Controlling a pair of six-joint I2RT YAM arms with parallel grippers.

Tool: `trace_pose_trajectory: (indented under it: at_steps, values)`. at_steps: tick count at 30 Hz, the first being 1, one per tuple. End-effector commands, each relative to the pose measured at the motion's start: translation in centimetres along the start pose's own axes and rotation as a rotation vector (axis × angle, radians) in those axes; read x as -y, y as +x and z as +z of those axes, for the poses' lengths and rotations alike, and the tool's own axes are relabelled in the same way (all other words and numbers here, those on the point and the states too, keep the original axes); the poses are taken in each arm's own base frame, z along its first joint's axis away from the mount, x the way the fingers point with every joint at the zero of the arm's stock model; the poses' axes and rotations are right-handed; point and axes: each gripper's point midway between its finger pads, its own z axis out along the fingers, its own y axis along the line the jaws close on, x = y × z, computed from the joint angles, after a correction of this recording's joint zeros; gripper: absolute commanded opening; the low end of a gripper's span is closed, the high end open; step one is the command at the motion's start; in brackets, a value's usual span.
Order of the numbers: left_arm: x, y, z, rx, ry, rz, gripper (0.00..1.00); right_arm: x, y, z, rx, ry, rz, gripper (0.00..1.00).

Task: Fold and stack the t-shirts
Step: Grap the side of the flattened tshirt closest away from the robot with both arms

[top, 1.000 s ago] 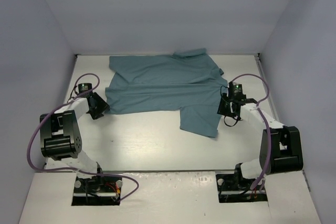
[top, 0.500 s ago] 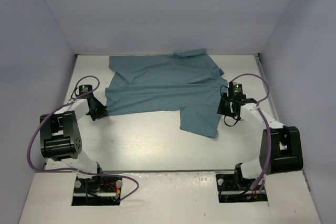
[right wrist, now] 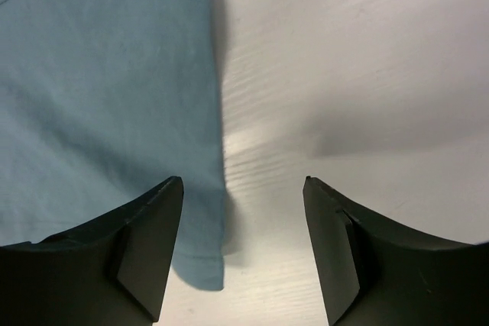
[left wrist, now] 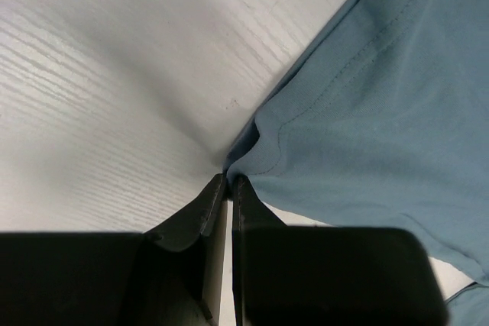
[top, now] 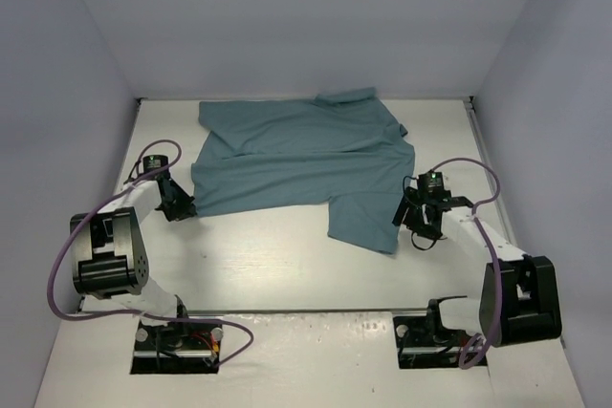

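Noting the left gripper (left wrist: 228, 181) pinching a corner of the teal t-shirt (top: 306, 160) toward the left edge of the bench (top: 268, 269), we judge a fold prepared; the right gripper (right wrist: 243, 185) stands spread astride the cloth's edge.

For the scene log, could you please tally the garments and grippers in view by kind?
T-shirts: 1, the teal t-shirt
Grippers: 2, the left gripper and the right gripper
Total: 3

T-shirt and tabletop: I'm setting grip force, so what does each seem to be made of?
The t-shirt looks like soft matte knit cloth, perhaps cotton jersey: stitched hem, soft wrinkles. The tabletop looks like white wood-grain board, painted or laminated, with slight sheen: fine parallel grain lines, soft reflections.
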Motion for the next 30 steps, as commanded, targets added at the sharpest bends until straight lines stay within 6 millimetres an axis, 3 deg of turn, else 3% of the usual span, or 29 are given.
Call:
trace_pose_trajectory:
  at_steps: [1, 6, 11, 20, 26, 30]
  values:
    - [0.5, -0.1, -1.7, 0.019, 0.027, 0.03, 0.0, -1.9, 1.0, -1.2, -0.02, -0.046, 0.06, 0.62]
    - [0.6, 0.2, -1.5, 0.003, 0.035, 0.024, 0.0, -3.1, 3.0, -1.6, -0.056, -0.071, 0.084, 0.62]
    - [0.9, 0.0, -1.6, 0.006, 0.046, 0.026, 0.0, -2.0, 5.1, -1.0, -0.089, -0.025, 0.115, 0.61]
    - [1.3, 0.0, -1.5, -0.002, 0.062, 0.029, 0.0, -1.0, 6.5, -0.5, -0.107, 0.007, 0.143, 0.58]
    - [1.4, 0.1, -1.4, -0.005, 0.068, 0.027, 0.0, -1.4, 7.0, -0.7, -0.123, -0.021, 0.159, 0.54]
    - [1.5, 0.0, -1.4, -0.005, 0.073, 0.026, 0.0, -1.6, 7.6, -0.6, -0.147, -0.037, 0.161, 0.46]
